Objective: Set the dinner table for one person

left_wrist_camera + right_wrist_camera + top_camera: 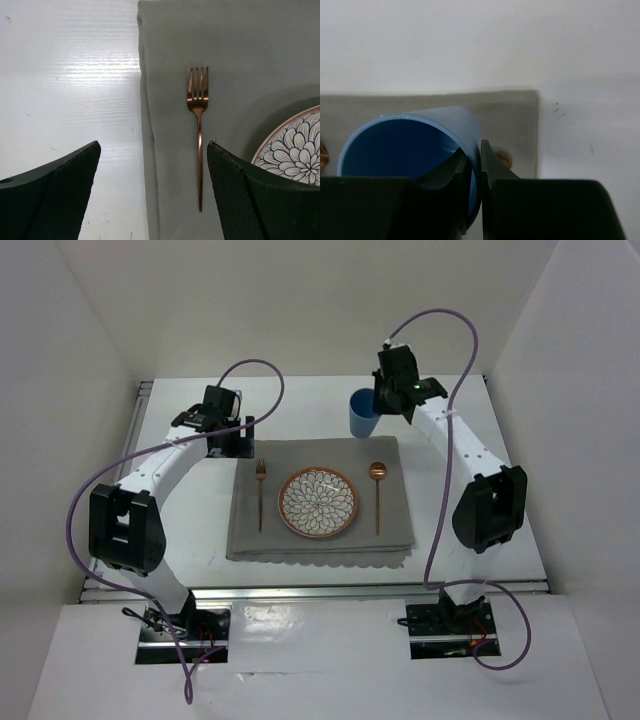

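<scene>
Blue cup (362, 415) at placemat (320, 540) far edge; right end effector (476, 167) pinches its wall, one finger inside; left end effector (152, 146) wide above fork (198, 115). White worktop (300, 410) under everything, white enclosure walls around.

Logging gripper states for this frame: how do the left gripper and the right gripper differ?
The left gripper is open and empty; the right gripper is shut on the blue cup, one finger inside the rim and one outside. The left gripper looks down on the fork at the left side of the grey placemat; the right gripper is by the placemat's far edge. Both have dark fingers.
</scene>
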Motion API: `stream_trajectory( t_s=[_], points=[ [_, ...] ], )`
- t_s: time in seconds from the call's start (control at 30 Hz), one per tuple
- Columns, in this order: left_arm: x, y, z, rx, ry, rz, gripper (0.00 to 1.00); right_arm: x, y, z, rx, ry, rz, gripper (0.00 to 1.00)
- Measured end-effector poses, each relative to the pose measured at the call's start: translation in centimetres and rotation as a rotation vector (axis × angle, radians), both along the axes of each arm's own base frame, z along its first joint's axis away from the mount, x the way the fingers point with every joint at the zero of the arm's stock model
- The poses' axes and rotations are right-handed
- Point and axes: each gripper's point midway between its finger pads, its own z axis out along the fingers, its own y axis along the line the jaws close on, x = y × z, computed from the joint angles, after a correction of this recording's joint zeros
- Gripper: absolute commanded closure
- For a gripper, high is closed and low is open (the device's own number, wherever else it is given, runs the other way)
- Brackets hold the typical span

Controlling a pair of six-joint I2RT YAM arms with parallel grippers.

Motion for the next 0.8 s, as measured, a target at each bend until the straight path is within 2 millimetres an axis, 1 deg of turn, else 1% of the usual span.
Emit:
stream_trajectory(
  t_s=[0.1, 0.17, 0.23, 0.37, 0.47, 0.63, 0.8],
  points=[
    [0.1, 0.4, 0.2, -0.004, -0.005, 0.009, 0.08, -0.8, 0.8, -4.2, -0.017, 0.095, 0.010, 1.00],
    [0.0, 0.3, 0.5, -0.010, -0.012, 0.006, 0.08, -1.0, 1.1, -6.4, -0.026, 0.145, 0.011, 1.00],
    [0.0, 0.3, 0.8, -0.015, -0.020, 0.004, 0.08, -1.0, 1.3, -7.7, -0.030, 0.170, 0.011, 1.00],
    [-0.2, 0.2, 1.1, -0.021, -0.032, 0.001, 0.08, -0.9, 1.3, -8.4, -0.039, 0.180, 0.003, 1.00],
    [-0.4, 0.2, 1.0, -0.021, -0.029, 0.001, 0.08, -0.9, 1.0, -8.6, -0.048, 0.182, -0.006, 1.00],
    [-0.4, 0.1, 1.0, -0.026, -0.026, -0.003, 0.08, -1.1, 0.7, -9.7, -0.065, 0.199, -0.016, 1.00],
    [-0.4, 0.2, 1.0, -0.016, -0.026, -0.018, 0.08, -1.1, 0.7, -9.8, -0.065, 0.201, -0.020, 1.00]
  ],
)
